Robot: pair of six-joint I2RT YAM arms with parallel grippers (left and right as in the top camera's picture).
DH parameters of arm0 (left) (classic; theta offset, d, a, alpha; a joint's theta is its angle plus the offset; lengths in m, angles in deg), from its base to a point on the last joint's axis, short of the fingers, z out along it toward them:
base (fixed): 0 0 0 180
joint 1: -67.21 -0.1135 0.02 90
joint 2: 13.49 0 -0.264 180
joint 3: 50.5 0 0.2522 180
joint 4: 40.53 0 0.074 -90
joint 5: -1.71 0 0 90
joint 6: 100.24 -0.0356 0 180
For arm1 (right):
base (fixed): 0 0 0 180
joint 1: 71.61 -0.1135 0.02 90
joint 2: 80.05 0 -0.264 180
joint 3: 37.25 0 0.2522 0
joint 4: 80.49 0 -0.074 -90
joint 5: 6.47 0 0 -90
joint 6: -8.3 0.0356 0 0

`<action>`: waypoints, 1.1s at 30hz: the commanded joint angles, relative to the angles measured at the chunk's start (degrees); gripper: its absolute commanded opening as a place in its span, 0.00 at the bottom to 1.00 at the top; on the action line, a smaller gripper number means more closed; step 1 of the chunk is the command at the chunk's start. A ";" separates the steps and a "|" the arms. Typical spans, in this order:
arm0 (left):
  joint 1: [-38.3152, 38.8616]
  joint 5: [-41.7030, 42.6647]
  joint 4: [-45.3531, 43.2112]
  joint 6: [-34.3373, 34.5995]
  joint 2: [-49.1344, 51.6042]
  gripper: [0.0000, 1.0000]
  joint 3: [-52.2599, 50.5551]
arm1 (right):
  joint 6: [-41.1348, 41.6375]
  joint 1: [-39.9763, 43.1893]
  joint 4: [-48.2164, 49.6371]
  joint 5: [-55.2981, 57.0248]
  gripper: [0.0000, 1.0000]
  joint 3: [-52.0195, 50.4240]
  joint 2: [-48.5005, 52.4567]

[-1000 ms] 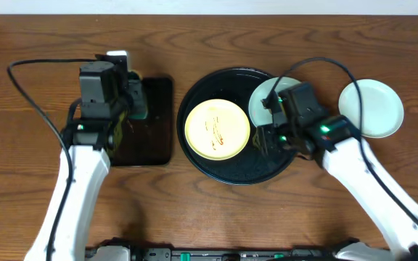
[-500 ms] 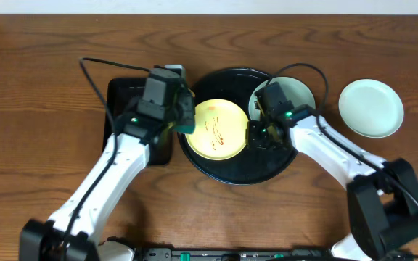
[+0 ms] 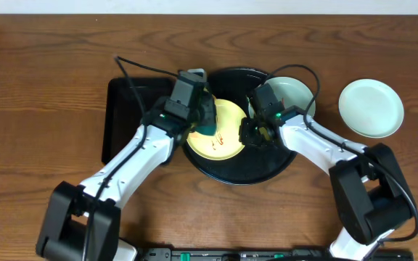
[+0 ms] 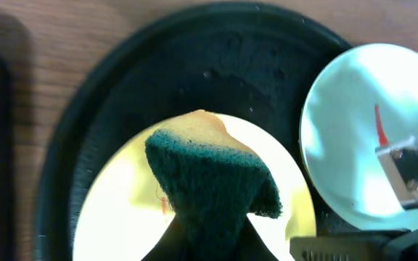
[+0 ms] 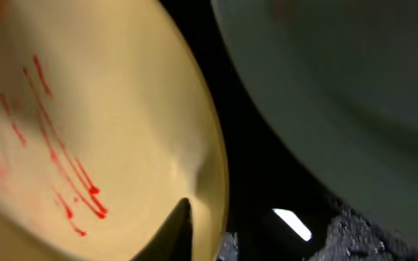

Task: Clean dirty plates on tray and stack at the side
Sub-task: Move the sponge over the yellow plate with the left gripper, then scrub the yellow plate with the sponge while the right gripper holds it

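Note:
A pale yellow plate (image 3: 223, 139) with red streaks (image 5: 64, 167) lies in the round black tray (image 3: 242, 172). My left gripper (image 3: 200, 114) is shut on a green and yellow sponge (image 4: 209, 174), which hangs over the plate's upper left part. At the plate's right rim, my right gripper (image 3: 252, 135) is closing on the edge, one finger (image 5: 178, 225) lying on the inner face. A mint plate (image 3: 294, 93) with a red streak (image 4: 378, 123) sits in the tray's upper right. Another mint plate (image 3: 371, 107) rests on the bare wood to the right.
A smaller rectangular black tray (image 3: 125, 119) lies left of the round one, partly under my left arm. Brown wood tabletop (image 3: 49, 87) surrounds both trays. The two arms' cables loop above the trays.
My left arm swung right from the rectangular tray, carrying the sponge over the yellow plate. My right gripper shifted left to the yellow plate's rim and narrowed onto it.

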 commanded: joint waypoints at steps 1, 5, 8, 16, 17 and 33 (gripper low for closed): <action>0.46 0.13 -0.48 3.80 3.23 0.07 0.15 | 1.09 -0.63 1.29 1.14 0.08 0.68 0.57; 0.57 1.01 -1.05 6.14 5.92 0.08 0.15 | 1.09 -0.63 2.21 1.14 0.01 0.68 0.57; 0.94 1.22 -1.14 6.10 6.93 0.07 0.15 | 1.11 -0.66 2.64 1.16 0.01 0.68 0.57; 1.97 1.20 -1.18 6.12 9.62 0.07 0.15 | 2.19 -2.80 3.93 2.91 0.01 0.68 0.57; 2.05 1.20 -1.18 6.14 10.14 0.07 0.15 | 2.23 -3.02 3.96 3.02 0.01 0.68 0.57; 2.43 -4.11 -2.60 5.97 16.31 0.07 0.17 | 3.67 -4.04 3.85 4.17 0.01 0.68 0.57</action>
